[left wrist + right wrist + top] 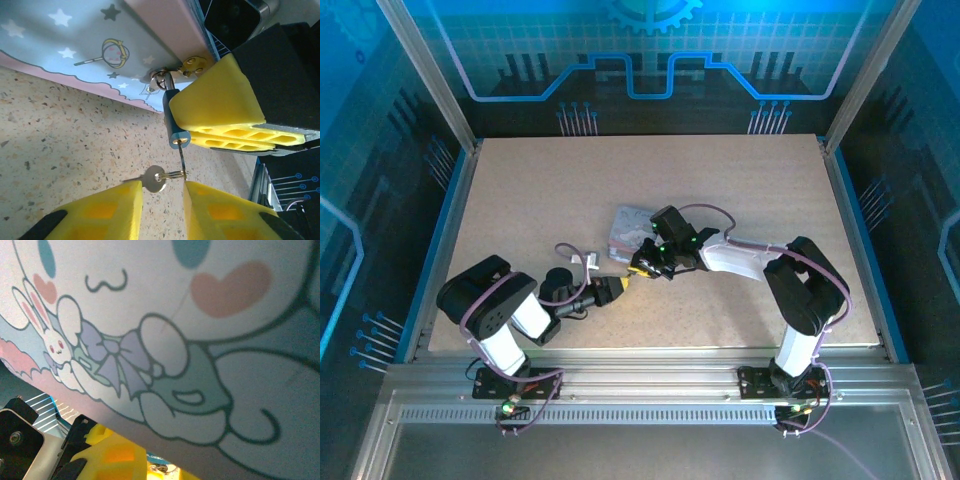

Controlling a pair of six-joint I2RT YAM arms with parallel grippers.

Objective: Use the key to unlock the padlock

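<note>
Two grips to coordinate: right gripper (190, 133) clamped on the padlock (171, 117), hooked to the tin (75, 45); left gripper (163, 192) narrowly parted astride the head of the key (181, 159) (blade seemingly seated in the keyway, spare key (152, 180) dangling off the ring (175, 174)). Pinch the flat head itself, not the ring; twist about the blade's own line, no sideways pull; hold the lock body firm against the turn.

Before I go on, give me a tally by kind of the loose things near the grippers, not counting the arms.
Tin: 1
Padlock: 1
Keys: 2 (one edge-on at the padlock's underside, the other hanging from the ring)
Key ring: 1
Total: 5
</note>
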